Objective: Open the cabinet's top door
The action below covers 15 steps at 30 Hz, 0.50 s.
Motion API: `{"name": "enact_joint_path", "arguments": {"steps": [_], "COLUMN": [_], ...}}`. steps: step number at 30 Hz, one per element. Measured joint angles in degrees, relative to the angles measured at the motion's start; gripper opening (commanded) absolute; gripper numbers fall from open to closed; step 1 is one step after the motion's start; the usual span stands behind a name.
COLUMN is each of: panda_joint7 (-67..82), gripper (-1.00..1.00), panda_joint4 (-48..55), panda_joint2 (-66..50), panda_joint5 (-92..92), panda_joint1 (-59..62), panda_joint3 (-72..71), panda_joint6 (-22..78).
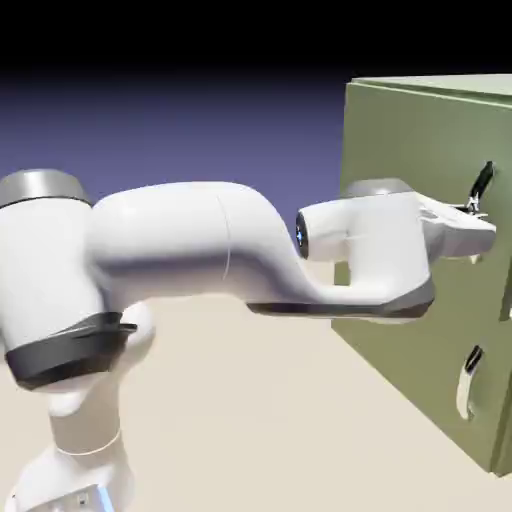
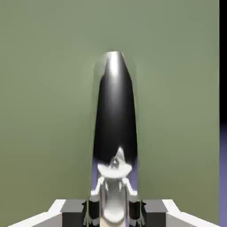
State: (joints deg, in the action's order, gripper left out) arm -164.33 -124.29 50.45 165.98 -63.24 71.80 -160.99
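Gripping top door (image 1: 420, 190) handle (image 2: 114, 119) w/ my end effector (image 2: 113, 208), clenched on it; door not yet swung open, pull left.

Matt green cabinet (image 1: 400, 150), glossy handle (image 2: 114, 115)

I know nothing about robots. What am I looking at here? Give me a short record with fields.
Scene: a white robot arm reaching to a large olive-green cabinet
Gripper: shut on the top door's handle, which shows between its tips in the hand view
Top door: looks closed, flat with the cabinet front
Lower panel: closed, its own handle untouched
Surface: a plain beige table
Progress: handle gripped, door not yet pulled open
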Motion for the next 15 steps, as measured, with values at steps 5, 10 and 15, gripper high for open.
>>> {"name": "enact_joint_path", "arguments": {"steps": [5,10,15], "panda_joint7": [-1.64,-1.67,-1.65], "gripper": [-1.0,-1.0,-1.0], "panda_joint4": [-8.05,-15.69,-22.64], "panda_joint2": [-1.85,-1.98,-1.11], "panda_joint5": [-3.44,-8.35,-14.13], "panda_joint1": [10.38,20.76,31.15], "panda_joint3": [-7.7,-16.38,-25.97], "panda_joint6": [4.22,8.01,10.99]}}
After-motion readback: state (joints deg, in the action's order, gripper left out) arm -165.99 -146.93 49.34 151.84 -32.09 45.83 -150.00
